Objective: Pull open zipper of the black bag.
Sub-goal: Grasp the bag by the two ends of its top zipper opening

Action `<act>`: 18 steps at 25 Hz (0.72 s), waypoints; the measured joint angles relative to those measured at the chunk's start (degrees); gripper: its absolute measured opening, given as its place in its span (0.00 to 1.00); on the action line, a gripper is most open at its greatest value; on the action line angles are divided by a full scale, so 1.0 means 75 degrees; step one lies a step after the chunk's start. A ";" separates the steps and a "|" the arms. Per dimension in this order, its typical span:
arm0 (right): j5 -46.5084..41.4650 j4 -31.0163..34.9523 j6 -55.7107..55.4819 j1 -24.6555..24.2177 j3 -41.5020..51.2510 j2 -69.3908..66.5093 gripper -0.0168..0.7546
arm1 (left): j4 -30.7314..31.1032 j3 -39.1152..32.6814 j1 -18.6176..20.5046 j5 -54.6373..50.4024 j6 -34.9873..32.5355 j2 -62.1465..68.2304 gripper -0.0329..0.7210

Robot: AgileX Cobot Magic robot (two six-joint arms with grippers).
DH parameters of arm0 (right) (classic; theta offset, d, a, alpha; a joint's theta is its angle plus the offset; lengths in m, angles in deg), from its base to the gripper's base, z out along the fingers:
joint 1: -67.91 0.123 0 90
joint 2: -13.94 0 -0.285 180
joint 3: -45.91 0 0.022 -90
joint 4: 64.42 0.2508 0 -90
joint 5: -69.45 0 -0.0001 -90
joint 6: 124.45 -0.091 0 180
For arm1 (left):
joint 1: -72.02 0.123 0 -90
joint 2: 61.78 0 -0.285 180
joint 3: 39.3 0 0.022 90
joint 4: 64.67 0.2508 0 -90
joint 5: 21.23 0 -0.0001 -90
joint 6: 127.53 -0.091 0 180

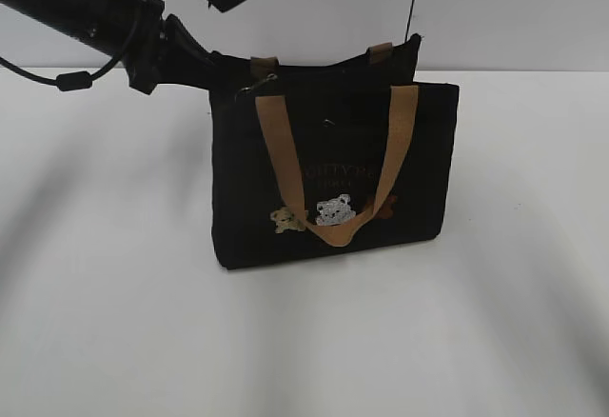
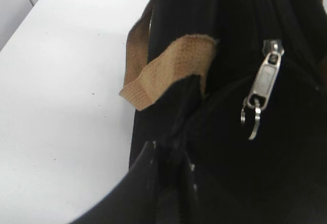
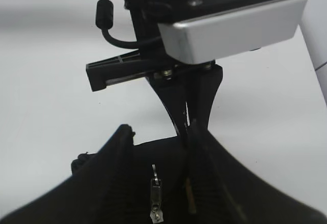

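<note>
Pinching the black bag (image 1: 333,174) at its left top corner on the counter (image 1: 114,322), left jaws look clamped on fabric. Zipper pull (image 3: 155,196) lies lengthwise below right jaws; right jaws' state unclear.

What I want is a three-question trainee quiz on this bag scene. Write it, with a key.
1. True or false: the zipper's pull tab is silvery metal.
2. The left gripper is pinching: A) the pull tab, B) the end fabric of the black bag, C) nothing.
3. Fill in: the front handle is ___ in colour.
Key: 1 true; 2 B; 3 tan.
</note>
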 joint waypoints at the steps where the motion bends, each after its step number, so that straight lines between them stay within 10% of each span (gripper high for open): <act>1: -0.0020 0.0016 0.0123 0.0000 -0.0007 -0.0077 0.38 | 0.0000 0.0000 0.0000 -0.0007 0.0000 0.0000 0.12; 18: -0.0162 0.0007 0.2485 0.0000 -0.0007 -0.0655 0.37 | -0.0262 0.0000 0.0000 -0.0109 -0.0005 -0.0237 0.12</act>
